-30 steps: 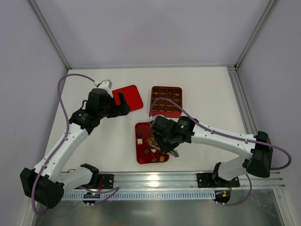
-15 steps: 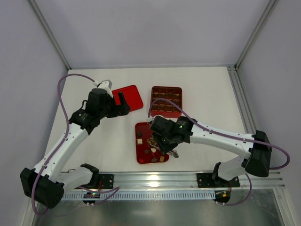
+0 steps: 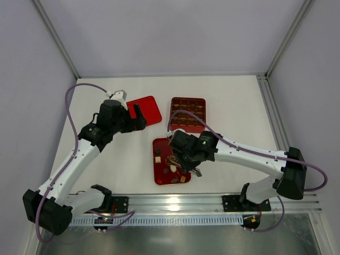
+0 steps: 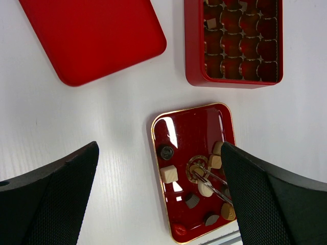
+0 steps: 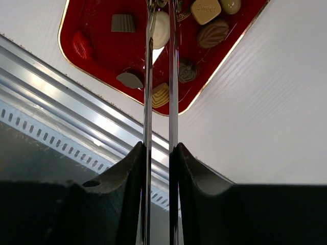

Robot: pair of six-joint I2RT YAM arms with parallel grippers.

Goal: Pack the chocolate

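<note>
Since a second ago, a slight drift of the right gripper (image 5: pixel 159 153) toward nine o'clock, with a narrowing of its jaws. Clamped on slim metal tweezers (image 5: pixel 148 76), tips down among the chocolate (image 4: pixel 168 174) on the small red tray (image 4: pixel 194 130), about a round piece; impossible to tell whether caught yet. Left gripper (image 4: pixel 159 148) spread wide, holding nothing, hovering above. Most pieces loose on the tray; a couple already in the compartment box (image 4: pixel 190 46) at twelve o'clock of it; flat red lid (image 4: pixel 92 35) at ten o'clock. Probably very light, hard but brittle, smooth enough to slip or pop out sideways, easily scratched. Best pinched gently across the two widest opposite sides, low near the base, never by a corner
</note>
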